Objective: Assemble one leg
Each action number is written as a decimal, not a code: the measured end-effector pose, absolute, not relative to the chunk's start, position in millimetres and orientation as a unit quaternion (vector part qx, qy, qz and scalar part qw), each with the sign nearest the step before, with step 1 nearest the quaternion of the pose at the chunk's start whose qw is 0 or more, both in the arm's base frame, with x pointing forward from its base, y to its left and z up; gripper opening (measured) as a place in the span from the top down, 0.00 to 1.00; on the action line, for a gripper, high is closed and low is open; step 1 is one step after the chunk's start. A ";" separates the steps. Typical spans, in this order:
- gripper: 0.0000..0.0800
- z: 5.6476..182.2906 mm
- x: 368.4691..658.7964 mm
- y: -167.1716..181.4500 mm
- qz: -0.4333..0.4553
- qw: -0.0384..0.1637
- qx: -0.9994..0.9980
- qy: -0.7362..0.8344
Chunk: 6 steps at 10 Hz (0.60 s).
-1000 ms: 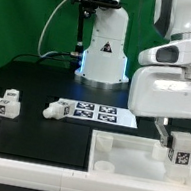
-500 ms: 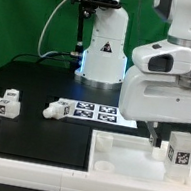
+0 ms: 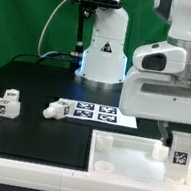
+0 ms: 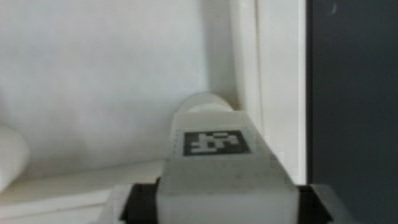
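The fingers (image 4: 143, 205) are pinching the leg (image 3: 180, 151). In the wrist view one dark pad sits on each flank of it, and its tag faces the camera. The leg stands upright inside a corner of the panel (image 3: 58, 178), close against the raised rim. I cannot tell whether its far end touches the panel's floor. In the exterior view that corner lies at about four o'clock, under the arm's bulky white wrist.

Farther out, toward ten o'clock, the marker board (image 3: 96, 111) lies flat on the dark table (image 3: 46, 75). Three spare legs rest on their sides there. The nearer spare (image 3: 56, 108) is just beside the board's nine o'clock edge, and the farther two are well apart from it, out at nine o'clock. The arm's base (image 3: 104, 44) stands at twelve o'clock.

The step in hand looks like seating this leg in the panel's corner mount. The next move probably calls for keeping the leg plumb over the mount and turning it to screw it in. It may then need more turning, without scraping the rim.
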<state>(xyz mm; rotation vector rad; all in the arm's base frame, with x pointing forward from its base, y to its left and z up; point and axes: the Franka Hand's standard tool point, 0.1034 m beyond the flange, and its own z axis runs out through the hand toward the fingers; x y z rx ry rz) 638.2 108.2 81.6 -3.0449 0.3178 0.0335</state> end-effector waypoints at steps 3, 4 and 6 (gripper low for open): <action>0.64 80.8 638.6 111.1 0.014 0.038 -0.951 0.307; 0.64 80.6 638.9 111.8 0.015 0.037 -0.922 0.385; 0.64 80.0 640.6 110.9 0.018 0.047 -0.847 0.529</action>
